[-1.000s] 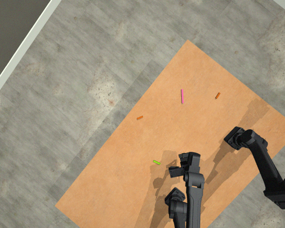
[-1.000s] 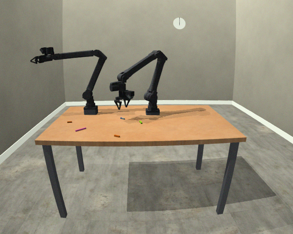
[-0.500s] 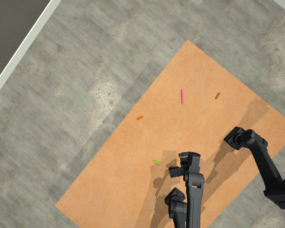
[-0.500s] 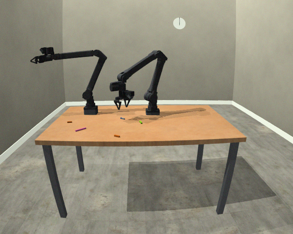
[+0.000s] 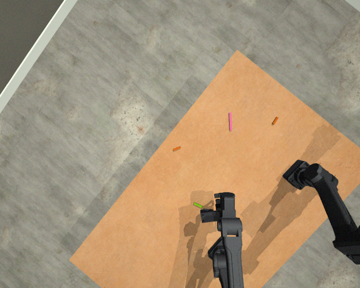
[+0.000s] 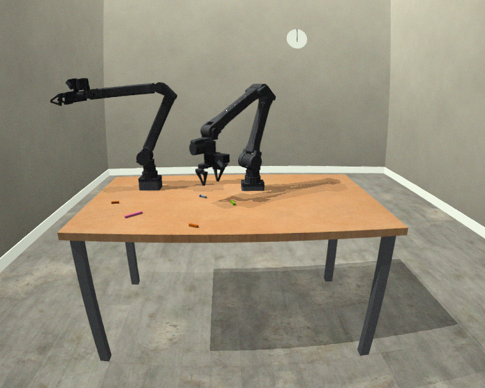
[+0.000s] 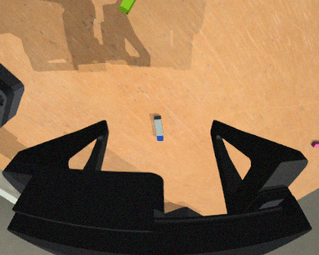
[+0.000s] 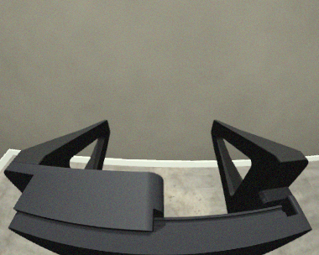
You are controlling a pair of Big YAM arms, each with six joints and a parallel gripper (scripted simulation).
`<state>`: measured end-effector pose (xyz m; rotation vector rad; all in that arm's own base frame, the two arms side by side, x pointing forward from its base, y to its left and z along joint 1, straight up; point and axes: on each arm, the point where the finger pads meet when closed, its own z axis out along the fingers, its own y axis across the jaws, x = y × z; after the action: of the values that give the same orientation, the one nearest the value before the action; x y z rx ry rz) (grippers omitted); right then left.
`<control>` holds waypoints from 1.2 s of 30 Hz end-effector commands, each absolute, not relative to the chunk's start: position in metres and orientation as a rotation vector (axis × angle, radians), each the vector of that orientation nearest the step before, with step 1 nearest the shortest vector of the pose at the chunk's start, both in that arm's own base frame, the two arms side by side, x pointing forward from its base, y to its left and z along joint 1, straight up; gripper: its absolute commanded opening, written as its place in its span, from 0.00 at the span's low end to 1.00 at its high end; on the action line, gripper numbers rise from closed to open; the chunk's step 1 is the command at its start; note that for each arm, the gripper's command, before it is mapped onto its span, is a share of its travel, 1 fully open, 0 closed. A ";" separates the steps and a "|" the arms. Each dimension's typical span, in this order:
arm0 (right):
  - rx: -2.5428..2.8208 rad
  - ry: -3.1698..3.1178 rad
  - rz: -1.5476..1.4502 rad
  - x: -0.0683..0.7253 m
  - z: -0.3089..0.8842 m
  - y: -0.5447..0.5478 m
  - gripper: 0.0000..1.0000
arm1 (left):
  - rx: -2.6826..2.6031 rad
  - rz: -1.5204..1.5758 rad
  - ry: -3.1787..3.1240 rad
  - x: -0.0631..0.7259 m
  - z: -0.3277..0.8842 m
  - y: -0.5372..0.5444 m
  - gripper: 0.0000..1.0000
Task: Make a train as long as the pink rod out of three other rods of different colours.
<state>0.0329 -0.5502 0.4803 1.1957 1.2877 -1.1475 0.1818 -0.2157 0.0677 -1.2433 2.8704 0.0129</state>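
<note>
In the left wrist view a small blue rod point(image 7: 160, 138) lies in line with a light grey rod point(image 7: 158, 127) point(image 6: 203, 196), ends touching or nearly so. My arm hides both in the top view. My left gripper point(image 7: 159, 126) point(image 6: 210, 182) is open and empty above them. A lime rod point(image 5: 197, 205) point(image 6: 233, 202) point(image 7: 127, 5) lies apart, at an angle to them. The pink rod point(image 5: 230, 121) point(image 6: 133, 214) lies farther off. One orange rod point(image 5: 176, 148) point(image 6: 193, 225) lies near the table edge, another orange rod point(image 5: 274, 120) point(image 6: 115, 201) beyond the pink. My right gripper point(image 8: 160, 126) point(image 6: 55, 103) is open and empty.
The left arm's base point(image 6: 253, 186) stands at the back of the table point(image 5: 135, 225) point(image 6: 307, 214), near the lime rod. The right arm's base point(image 6: 150, 182) point(image 5: 295, 174) stands on the same side. The right arm reaches out high, its wrist camera facing a wall.
</note>
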 end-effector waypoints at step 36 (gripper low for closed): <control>1.175 1.230 -1.175 0.024 0.501 -0.544 1.00 | -0.365 -0.049 3.071 0.260 0.072 -0.122 0.23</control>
<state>0.0329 -0.5502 0.4803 1.1957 1.2877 -1.1475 0.2411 -0.1118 0.0540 -0.4246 3.1158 0.0062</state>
